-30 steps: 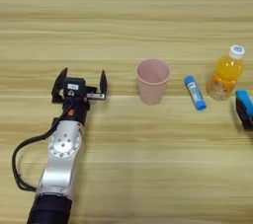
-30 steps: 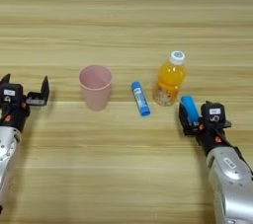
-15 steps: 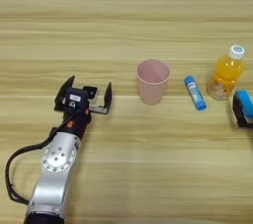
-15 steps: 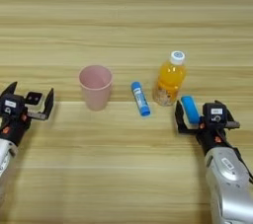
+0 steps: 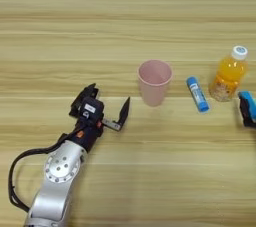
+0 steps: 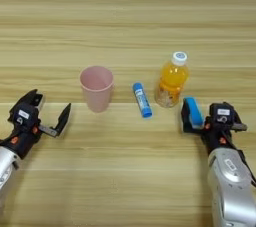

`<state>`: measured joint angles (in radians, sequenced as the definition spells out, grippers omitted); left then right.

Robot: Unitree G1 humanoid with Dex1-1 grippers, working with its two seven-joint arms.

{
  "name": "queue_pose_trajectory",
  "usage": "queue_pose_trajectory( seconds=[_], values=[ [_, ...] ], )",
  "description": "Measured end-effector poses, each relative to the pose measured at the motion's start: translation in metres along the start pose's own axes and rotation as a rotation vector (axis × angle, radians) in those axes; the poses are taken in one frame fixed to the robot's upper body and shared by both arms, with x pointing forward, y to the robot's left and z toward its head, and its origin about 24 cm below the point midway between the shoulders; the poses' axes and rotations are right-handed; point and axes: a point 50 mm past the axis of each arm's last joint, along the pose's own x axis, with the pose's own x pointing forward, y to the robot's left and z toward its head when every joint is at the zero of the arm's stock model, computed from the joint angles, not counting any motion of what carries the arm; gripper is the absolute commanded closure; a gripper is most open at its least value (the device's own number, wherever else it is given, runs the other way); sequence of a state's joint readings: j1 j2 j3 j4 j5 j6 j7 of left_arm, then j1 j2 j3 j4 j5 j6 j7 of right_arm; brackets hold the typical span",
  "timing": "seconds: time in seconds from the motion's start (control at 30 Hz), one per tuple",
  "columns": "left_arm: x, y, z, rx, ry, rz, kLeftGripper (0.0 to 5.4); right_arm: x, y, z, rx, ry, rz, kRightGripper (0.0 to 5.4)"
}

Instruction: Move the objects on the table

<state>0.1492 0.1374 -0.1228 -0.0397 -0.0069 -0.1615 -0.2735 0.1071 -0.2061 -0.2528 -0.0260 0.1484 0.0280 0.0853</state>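
Observation:
A pink plastic cup (image 5: 155,82) stands upright near the middle of the table (image 5: 125,16). My left gripper (image 5: 106,103) is a little to the left of the cup and nearer to me. It is open and empty, turned with one finger pointing toward the cup. At the right, my right gripper (image 6: 207,120) is open, with a light-blue rounded bar (image 6: 192,111) upright against its left finger, just in front of an orange bottle (image 6: 171,80).
A blue stick with a white label (image 6: 141,99) lies between the cup and the orange juice bottle with its white cap. The far half of the table is bare wood.
My left gripper has drawn back toward me and to the right, turning so that its fingers angle toward the cup. My right gripper has opened wider, and the bar has stayed in place.

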Motion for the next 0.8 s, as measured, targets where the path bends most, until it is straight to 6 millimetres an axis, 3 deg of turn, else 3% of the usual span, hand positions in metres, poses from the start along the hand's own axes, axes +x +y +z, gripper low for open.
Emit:
queue_pose_trajectory(
  seconds=[0.2,0.53,0.8],
  values=[
    [0.002,-0.004,-0.004,-0.018,0.028,-0.041,0.00,0.000,-0.019,0.008,0.007,-0.050,-0.145,0.02],
    [0.004,-0.019,-0.014,-0.065,0.105,-0.182,0.00,0.001,-0.019,0.009,0.019,-0.067,-0.164,0.02],
    [0.006,-0.023,-0.015,-0.060,0.112,-0.227,0.00,-0.003,-0.039,0.012,-0.009,-0.076,-0.318,0.02]
  ],
)
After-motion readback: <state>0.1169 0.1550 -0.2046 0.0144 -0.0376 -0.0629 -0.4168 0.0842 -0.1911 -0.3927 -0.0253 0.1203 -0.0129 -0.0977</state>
